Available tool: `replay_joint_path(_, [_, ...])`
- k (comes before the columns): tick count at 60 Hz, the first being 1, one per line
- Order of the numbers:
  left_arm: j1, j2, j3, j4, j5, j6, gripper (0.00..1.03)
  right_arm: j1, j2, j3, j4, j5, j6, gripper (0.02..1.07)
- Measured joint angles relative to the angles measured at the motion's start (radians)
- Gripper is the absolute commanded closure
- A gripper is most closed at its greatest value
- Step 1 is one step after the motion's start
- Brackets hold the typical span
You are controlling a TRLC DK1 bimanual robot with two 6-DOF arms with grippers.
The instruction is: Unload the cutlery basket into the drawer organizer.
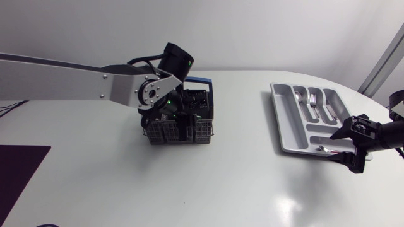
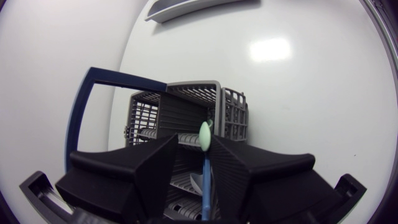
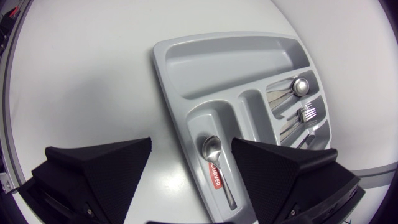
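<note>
The grey cutlery basket (image 1: 180, 131) with its blue handle (image 1: 205, 82) stands mid-table. My left gripper (image 2: 194, 142) reaches down into it from above. A blue-handled utensil with a pale green tip (image 2: 204, 135) stands between its fingers, close to one finger, with a gap to the other. Further cutlery shows dimly deeper in the basket. The grey drawer organizer (image 1: 278, 116) lies at the right, holding spoons (image 3: 298, 87), forks (image 3: 308, 114) and a small spoon (image 3: 214, 152). My right gripper (image 1: 341, 149) hovers open and empty over its near end, above the small spoon.
A dark mat (image 1: 19, 170) lies at the table's front left corner. The long organizer compartment (image 3: 230, 56) ahead of the right gripper holds nothing. Bare white table (image 1: 240, 170) stretches between basket and organizer.
</note>
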Motion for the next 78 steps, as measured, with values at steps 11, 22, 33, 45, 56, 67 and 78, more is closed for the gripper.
replay_joint_path(11, [-0.002,0.033,0.036,-0.033,0.000,0.000,0.95,0.000,0.000,-0.013,0.000,0.000,0.000,0.14])
replay_joint_path(22, [-0.008,0.043,0.042,-0.033,-0.001,0.001,1.00,0.003,0.000,-0.029,0.003,0.000,0.000,0.14])
replay_joint_path(33, [-0.007,0.036,0.067,-0.034,-0.003,0.006,1.00,0.030,-0.012,-0.050,0.000,-0.009,0.001,0.14])
replay_joint_path(45, [-0.007,-0.038,0.068,-0.068,-0.003,0.008,1.00,0.086,-0.123,-0.077,-0.004,-0.019,0.055,0.14])
replay_joint_path(56, [-0.009,-0.150,0.074,-0.099,0.002,-0.022,1.00,0.185,-0.267,-0.078,-0.035,-0.042,0.184,0.12])
replay_joint_path(67, [-0.028,-0.223,0.110,-0.211,0.066,-0.176,1.00,0.356,-0.419,-0.074,-0.059,-0.059,0.395,0.11])
replay_joint_path(78, [-0.039,-0.225,0.139,-0.292,0.119,-0.412,1.00,0.565,-0.484,-0.064,-0.047,-0.059,0.644,0.11])
